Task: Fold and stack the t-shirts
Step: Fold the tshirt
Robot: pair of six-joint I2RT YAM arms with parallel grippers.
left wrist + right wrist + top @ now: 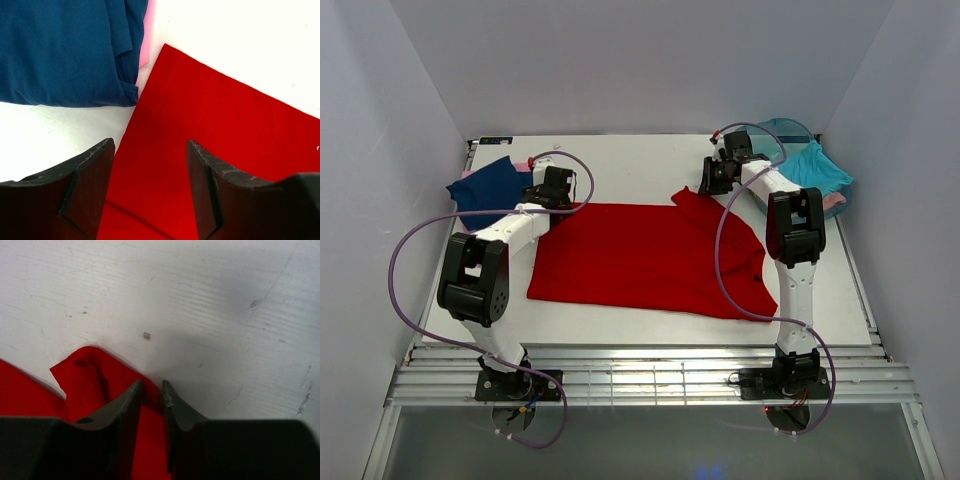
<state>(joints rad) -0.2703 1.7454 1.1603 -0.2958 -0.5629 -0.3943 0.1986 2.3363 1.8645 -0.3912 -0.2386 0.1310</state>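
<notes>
A bright red t-shirt lies spread flat across the middle of the table. My left gripper hovers open over its far left corner, with red cloth below the gap and nothing pinched. Just beyond that corner sits a folded navy blue t-shirt with a pink edge showing under it. My right gripper is at the far right sleeve of the red t-shirt, its jaws drawn narrow with a fold of red cloth between them.
A translucent teal tub stands at the back right corner and holds a turquoise t-shirt and some pink cloth. Grey walls enclose the table on three sides. Purple cables loop from both arms.
</notes>
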